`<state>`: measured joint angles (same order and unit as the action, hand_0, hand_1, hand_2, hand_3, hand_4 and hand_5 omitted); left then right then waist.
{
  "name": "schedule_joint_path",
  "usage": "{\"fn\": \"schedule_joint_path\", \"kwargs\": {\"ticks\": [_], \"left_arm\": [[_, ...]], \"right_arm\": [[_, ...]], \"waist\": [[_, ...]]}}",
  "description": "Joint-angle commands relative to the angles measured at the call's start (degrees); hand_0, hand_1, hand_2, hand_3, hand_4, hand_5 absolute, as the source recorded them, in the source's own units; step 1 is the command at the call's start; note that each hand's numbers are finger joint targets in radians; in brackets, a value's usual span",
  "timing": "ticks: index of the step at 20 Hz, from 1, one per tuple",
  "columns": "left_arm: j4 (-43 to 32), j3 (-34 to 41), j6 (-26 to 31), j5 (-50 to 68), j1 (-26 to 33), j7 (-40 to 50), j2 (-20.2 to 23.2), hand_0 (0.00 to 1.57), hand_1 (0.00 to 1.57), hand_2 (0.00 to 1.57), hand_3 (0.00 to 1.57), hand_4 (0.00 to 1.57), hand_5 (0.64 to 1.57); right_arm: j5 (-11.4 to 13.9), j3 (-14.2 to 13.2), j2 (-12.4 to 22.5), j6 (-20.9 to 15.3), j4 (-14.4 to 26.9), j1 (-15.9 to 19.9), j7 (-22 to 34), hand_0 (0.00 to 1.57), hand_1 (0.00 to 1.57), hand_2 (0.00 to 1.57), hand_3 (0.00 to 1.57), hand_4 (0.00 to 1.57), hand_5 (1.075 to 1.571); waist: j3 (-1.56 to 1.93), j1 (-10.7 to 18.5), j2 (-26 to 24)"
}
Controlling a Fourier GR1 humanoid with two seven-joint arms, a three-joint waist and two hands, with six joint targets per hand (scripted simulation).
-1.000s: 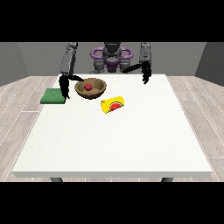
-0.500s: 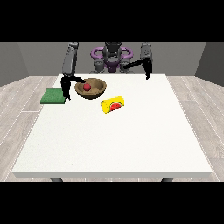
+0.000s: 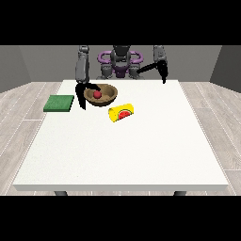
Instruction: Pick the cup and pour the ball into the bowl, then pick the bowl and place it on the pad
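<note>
A brown bowl [image 3: 104, 97] stands at the table's far left with a red ball [image 3: 97, 94] inside it. Just in front of it, to the right, a yellow cup [image 3: 121, 112] with a watermelon picture lies on its side. A green pad [image 3: 59, 103] lies flat to the left of the bowl. The hand at the view's left [image 3: 83, 95] is open at the bowl's left rim, its thumb reaching over the rim and its fingers hanging beside the wall. The hand at the view's right [image 3: 163, 74] hangs open, raised over the table's far edge, away from everything.
The white table [image 3: 127, 150] stretches wide towards the camera. The robot's torso [image 3: 120, 63] stands behind the far edge. A narrow strip of table separates the pad from the bowl.
The hand at the view's left has moved right, up to the bowl's rim. The hand at the view's right has risen and drawn back towards the far edge. The bowl has shifted slightly to the right; cup and pad stayed put.
</note>
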<state>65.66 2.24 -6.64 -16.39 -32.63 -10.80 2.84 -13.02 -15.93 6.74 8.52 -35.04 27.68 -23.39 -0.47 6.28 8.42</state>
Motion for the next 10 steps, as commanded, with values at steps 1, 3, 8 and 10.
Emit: {"fn": "schedule_joint_path", "kwargs": {"ticks": [1,3,8,10], "left_arm": [[3.32,-1.02,-0.87,-0.20,-0.20,2.16,-1.36,0.00,0.00,0.00,0.00,0.00,1.565],[3.38,-1.88,1.30,-0.07,1.59,-1.26,-0.38,0.00,0.00,0.00,0.00,0.00,1.566],[2.04,0.59,3.40,1.88,1.37,-0.54,2.16,0.00,0.00,0.00,0.00,0.00,1.568],[1.13,1.72,3.63,2.66,-0.71,0.46,2.56,0.00,0.00,0.00,0.00,0.00,1.569]], "right_arm": [[0.44,0.11,-1.81,-2.13,3.84,1.39,-2.97,0.00,0.00,0.00,0.00,0.35,1.546],[-0.45,-1.51,0.60,-4.39,5.98,-0.42,5.40,0.64,0.64,0.30,0.00,0.56,1.571],[6.07,3.59,0.68,-9.66,4.83,-4.41,6.05,1.57,1.57,1.57,1.57,1.05,1.550],[6.77,3.68,2.67,-12.02,3.71,-1.13,9.39,1.57,1.57,1.57,1.57,1.03,1.551]], "waist": [[0.50,1.01,1.26],[0.50,3.16,1.99],[0.40,2.67,0.24],[0.39,1.42,0.18]]}}
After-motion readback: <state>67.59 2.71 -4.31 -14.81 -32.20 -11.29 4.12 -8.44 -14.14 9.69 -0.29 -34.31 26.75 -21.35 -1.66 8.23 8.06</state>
